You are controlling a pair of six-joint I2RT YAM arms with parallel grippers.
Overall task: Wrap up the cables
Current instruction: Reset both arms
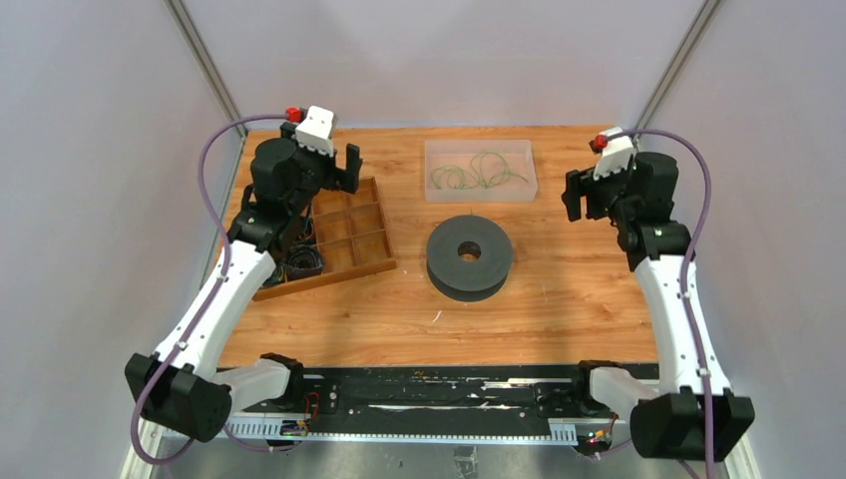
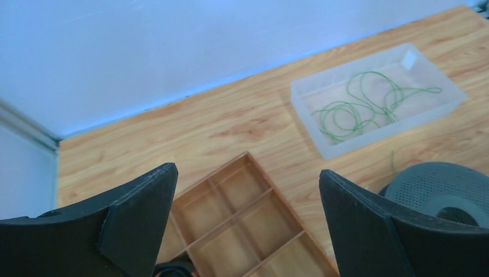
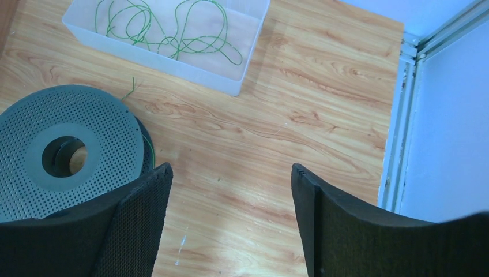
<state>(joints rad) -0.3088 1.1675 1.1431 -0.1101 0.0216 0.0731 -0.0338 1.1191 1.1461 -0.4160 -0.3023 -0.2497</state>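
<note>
The cables [image 1: 479,172] are thin green wires lying in loose loops inside a clear plastic bin [image 1: 529,165] at the back of the table; they also show in the left wrist view, cables [image 2: 369,107], and the right wrist view, cables [image 3: 167,29]. A short green wire end [image 3: 131,89] sticks out beside the grey perforated spool [image 1: 470,256]. My left gripper [image 1: 346,167] hangs open above the wooden tray, nothing between its fingers [image 2: 144,208]. My right gripper [image 1: 572,195] is open over bare wood to the right of the spool [image 3: 63,150], also holding nothing.
A wooden compartment tray [image 1: 329,279] sits at the left, with a small black cord bundle [image 1: 304,261] in its near end. The frame post and side wall [image 3: 403,115] stand close on the right. A black rail [image 1: 439,394] runs along the near edge.
</note>
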